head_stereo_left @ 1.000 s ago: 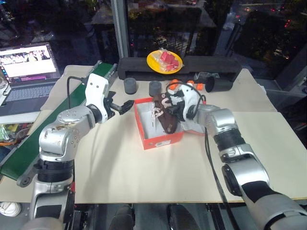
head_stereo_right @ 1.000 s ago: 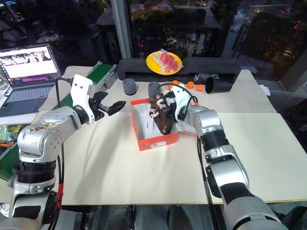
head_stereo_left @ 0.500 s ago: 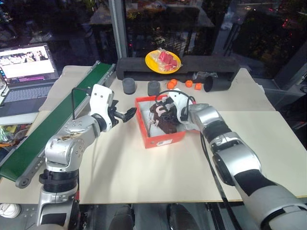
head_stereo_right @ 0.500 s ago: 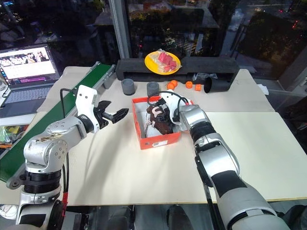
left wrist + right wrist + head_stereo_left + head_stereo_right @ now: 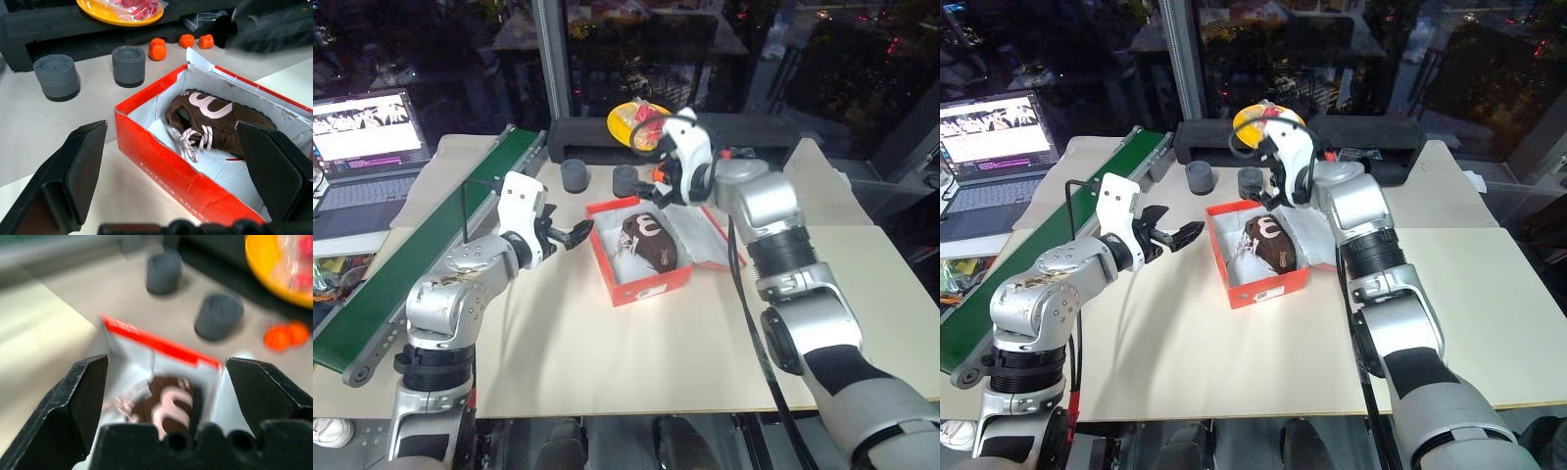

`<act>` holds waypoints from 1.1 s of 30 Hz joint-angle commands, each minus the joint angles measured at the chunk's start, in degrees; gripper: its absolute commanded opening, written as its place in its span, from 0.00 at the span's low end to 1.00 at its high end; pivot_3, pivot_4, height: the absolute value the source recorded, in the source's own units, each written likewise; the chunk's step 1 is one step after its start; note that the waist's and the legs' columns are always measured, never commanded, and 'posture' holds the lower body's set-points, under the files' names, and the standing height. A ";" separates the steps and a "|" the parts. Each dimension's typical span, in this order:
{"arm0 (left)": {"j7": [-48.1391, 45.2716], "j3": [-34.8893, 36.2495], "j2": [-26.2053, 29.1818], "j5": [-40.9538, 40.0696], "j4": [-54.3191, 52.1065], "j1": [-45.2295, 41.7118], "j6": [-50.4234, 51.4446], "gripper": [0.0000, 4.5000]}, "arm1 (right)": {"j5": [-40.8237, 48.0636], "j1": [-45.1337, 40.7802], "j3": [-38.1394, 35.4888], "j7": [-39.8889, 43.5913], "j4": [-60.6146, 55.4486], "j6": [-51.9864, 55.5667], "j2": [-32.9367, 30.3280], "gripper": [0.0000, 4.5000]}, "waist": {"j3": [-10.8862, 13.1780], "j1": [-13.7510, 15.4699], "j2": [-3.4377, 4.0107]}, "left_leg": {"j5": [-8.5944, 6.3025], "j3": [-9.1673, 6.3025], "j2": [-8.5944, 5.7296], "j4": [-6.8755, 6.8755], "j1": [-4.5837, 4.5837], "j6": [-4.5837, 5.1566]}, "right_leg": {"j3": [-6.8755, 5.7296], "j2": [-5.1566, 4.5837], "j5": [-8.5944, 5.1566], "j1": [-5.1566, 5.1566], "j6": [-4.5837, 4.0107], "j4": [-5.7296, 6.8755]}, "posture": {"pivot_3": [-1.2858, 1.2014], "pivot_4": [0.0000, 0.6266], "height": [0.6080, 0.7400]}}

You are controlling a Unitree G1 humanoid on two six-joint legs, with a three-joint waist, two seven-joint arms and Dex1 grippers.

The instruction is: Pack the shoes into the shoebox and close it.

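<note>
held above a pale table (image 5: 607, 352) by dark windows (image 5: 822, 59), both fingers spread wide, empty.

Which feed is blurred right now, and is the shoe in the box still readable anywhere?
Right wrist view: motion-smeared, the shoe and shoebox soft. Left wrist view: sharp, laces and red wall legible. Eye views: clear over the table, dark reflective window behind.

I could only make out one shoe (image 5: 215, 122) inside the shoebox (image 5: 161, 161); whether a second lay beneath it stayed hidden from me. The box's lid, beyond the shoe, was partly covered by my right arm. Lettering on the box's front wall was cut off.
</note>
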 commanded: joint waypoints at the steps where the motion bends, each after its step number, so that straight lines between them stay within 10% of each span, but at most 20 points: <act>1: 1.42 2.36 1.99 3.00 -0.49 0.64 -3.10 1.00 | 7.65 8.41 -5.28 4.38 -16.66 3.35 -3.67 1.00 | 0.00 0.42 0.00 | 0.00 0.00 0.00 0.00 0.00 0.00 | 0.00 0.00 0.00 0.01 0.00 -0.01 | 0.52 0.24 1.00; 12: 2.10 8.15 -1.55 6.05 0.01 14.09 -17.73 1.00 | 11.88 43.76 -12.04 -1.55 -41.89 2.11 -8.26 1.00 | -0.02 0.62 -0.04 | 0.00 0.06 0.01 0.08 0.08 0.00 | 0.04 -0.02 -0.03 0.08 -0.02 -0.03 | 0.52 0.24 1.00; 23: 0.96 5.58 -7.65 7.25 1.00 19.93 -27.66 1.00 | 7.16 48.78 -6.98 -9.76 -38.64 -10.41 -0.19 1.00 | -0.02 0.87 -0.06 | 0.01 0.12 0.00 0.16 0.14 0.01 | 0.12 -0.02 -0.08 0.15 0.03 -0.04 | 0.52 0.24 1.00; 33: 4.65 11.49 -1.25 10.67 10.13 13.02 -27.19 1.00 | 12.34 40.43 -3.28 -4.75 -36.97 -9.66 0.95 1.00 | -0.02 0.38 -0.06 | 0.02 0.11 0.07 0.17 0.21 0.02 | 0.10 0.05 -0.17 0.14 0.20 -0.01 | 0.52 0.24 1.00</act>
